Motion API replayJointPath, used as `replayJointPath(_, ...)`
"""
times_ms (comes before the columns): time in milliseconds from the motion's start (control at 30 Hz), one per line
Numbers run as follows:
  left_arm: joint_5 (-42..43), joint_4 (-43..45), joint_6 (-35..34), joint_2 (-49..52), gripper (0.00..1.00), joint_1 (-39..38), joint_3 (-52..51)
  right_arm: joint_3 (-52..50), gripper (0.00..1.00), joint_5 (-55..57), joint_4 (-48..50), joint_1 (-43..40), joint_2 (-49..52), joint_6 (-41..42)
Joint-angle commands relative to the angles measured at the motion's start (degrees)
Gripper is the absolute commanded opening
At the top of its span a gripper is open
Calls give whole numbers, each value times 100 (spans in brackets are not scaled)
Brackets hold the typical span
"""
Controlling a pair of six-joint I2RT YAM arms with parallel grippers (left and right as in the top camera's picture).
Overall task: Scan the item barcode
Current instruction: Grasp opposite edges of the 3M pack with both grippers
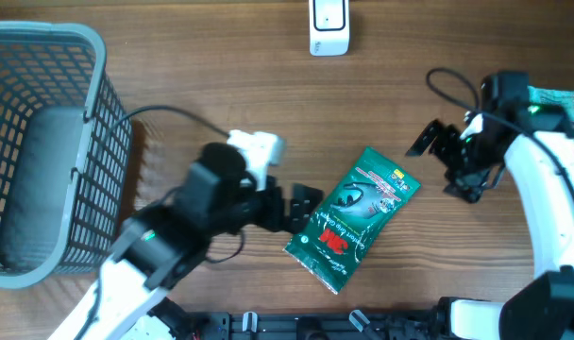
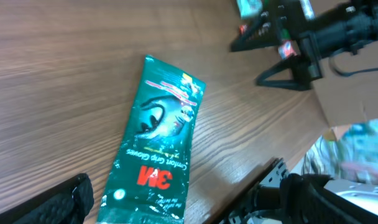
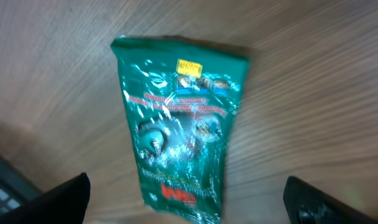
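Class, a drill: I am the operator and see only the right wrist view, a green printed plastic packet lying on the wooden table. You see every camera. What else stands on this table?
Observer: A white boxy device stands at the far edge of the wooden table, well apart from the green printed plastic packet.
Operator: Anything off to the left?
Observer: A grey plastic mesh basket stands at the left end.
Operator: And where is the other arm?
Observer: The left gripper, jaws open and holding nothing, is high above the table on the basket side.
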Motion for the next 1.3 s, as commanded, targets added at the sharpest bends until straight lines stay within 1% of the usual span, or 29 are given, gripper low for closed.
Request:
replayJointPath(0,-136,264,-17,997,100,-566,-7,-1384,84,-920,1161,4,-26,103)
replayJointPath(33,-136,345,-17,1211,100,-647,-7,-1613,83,-918,1423,4,-26,107)
replayJointPath(133,-133,627,-22,1910,100,-839,-7,-2022,83,-914,2100,2,-26,146)
replayJointPath(167,-133,691,-48,2063,100,-870,-7,-2098,83,-885,2282,4,-26,243)
replayJointPath(267,-138,813,-168,2562,100,-885,-7,-2459,78,-826,2837,4,-26,645)
replayJointPath(300,-133,811,-173,2732,100,-887,-7,-2708,76,-826,3185,4,-26,822)
replayJointPath(333,-101,807,-232,2859,100,-887,-7,-2863,76,-824,3353,4,-26,911)
replayJointPath(500,-28,815,-468,3195,100,-887,-7,-3700,76,-826,4240,4,-26,1309)
replayJointPath(567,-24,859,-625,3239,100,-905,-7,-3810,76,-750,4411,4,-26,1307)
replayJointPath(667,-24,951,-623,3300,100,-986,-7,-3814,76,-472,4492,4,-26,1388)
replayJointPath(733,63,1029,-625,3390,100,-999,-7,-3814,70,-450,4489,4,-26,1458)
replayJointPath(800,348,1145,-625,3499,100,-992,-7,-3818,64,-450,4481,4,-24,1458)
replayJointPath(833,522,1213,-623,3580,100,-992,-7,-3818,57,-450,4478,4,-24,1456)
replayJointPath(867,557,1217,-623,3665,100,-992,-7,-3818,54,-452,4478,4,-24,1456)
replayJointPath(900,553,1191,-616,3738,100,-992,-7,-3818,44,-452,4476,4,-24,1456)
replayJointPath(933,553,1172,-616,3823,100,-977,-7,-3818,28,-452,4459,4,-24,1460)
replayJointPath(1000,557,1150,-619,3950,100,-949,-7,-3818,18,-452,4452,4,-24,1453)
replayJointPath(1100,664,1088,-621,4157,100,-949,-7,-3818,7,-452,4454,4,-24,1451)
replayJointPath(1133,726,1088,-623,4227,100,-949,-7,-3818,4,-452,4457,4,-24,1445)
replayJointPath(1267,835,1091,-750,4494,100,-944,-7,-3818,4,-457,4487,4,-24,1438)
